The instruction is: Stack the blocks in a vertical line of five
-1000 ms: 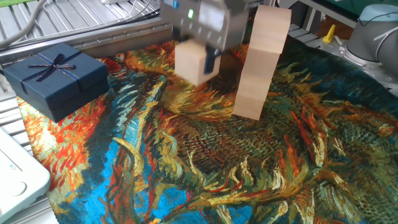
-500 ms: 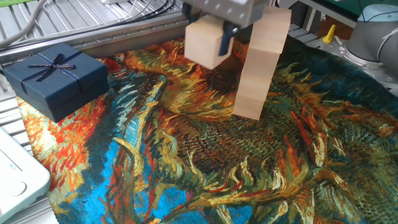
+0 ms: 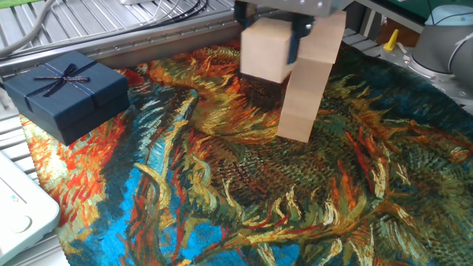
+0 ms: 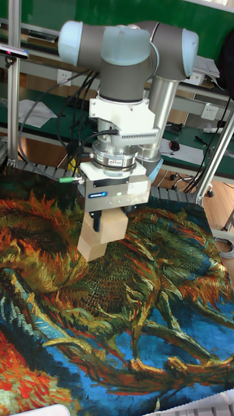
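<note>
My gripper point(image 3: 270, 43) is shut on one pale wooden block point(image 3: 264, 50), held in the air well above the painted cloth. The held block hangs just left of, and slightly in front of, the upper part of a leaning column of stacked blocks point(image 3: 307, 81); three cubes of it show, and its top runs up behind the gripper body. In the tall fixed view the gripper point(image 4: 112, 222) holds the block point(image 4: 117, 229) with the column's lower part point(image 4: 91, 246) beside it, the rest hidden by the gripper.
A navy gift box with a ribbon bow point(image 3: 66, 92) sits at the left edge of the painted cloth point(image 3: 244, 199). A white device point(image 3: 18, 210) lies at the bottom left. Metal rails run behind, and a grey arm base point(image 3: 443, 37) stands at the right.
The gripper has carried the block up and to the right, from low over the cloth to beside the column's upper part. The column and gift box have not moved.
</note>
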Robot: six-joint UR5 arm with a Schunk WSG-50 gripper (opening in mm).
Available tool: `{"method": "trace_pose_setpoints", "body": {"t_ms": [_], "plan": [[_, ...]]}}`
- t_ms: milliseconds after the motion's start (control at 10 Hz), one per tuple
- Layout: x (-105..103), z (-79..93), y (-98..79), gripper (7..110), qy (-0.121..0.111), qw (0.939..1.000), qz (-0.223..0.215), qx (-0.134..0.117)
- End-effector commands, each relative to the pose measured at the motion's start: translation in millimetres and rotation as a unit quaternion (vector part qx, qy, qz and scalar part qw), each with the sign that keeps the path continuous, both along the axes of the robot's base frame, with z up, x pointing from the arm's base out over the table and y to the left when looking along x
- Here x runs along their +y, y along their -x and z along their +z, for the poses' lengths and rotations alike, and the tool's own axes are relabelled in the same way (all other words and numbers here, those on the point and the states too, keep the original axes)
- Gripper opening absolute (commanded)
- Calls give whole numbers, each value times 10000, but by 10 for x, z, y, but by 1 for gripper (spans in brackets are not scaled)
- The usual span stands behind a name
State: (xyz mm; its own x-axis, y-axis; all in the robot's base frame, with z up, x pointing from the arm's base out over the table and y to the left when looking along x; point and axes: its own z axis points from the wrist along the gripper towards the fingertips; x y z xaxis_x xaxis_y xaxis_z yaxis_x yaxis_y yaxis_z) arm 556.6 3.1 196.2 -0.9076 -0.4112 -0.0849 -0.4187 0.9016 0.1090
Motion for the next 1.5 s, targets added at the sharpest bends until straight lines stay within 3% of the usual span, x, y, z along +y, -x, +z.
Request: {"method": "trace_pose_setpoints", "body": {"t_ms": [0, 100, 300, 400, 500, 700, 1000, 1400], "plan": [[12, 30, 205, 7, -25, 9983, 483, 333], [-213, 9, 206, 7, 425, 9959, 720, 333], [-429, 6, 173, 7, 856, 9896, 1122, 276], [-395, 32, 153, 7, 818, 9891, 1198, 261], [-257, 218, 66, 7, 725, 9897, 1209, 264], [-285, 574, 53, 7, 908, 9856, 1374, 373], [-412, 785, 213, 7, 824, 9875, 1338, 146], [-504, 1049, 513, 7, 330, 9889, 1441, 140]]}}
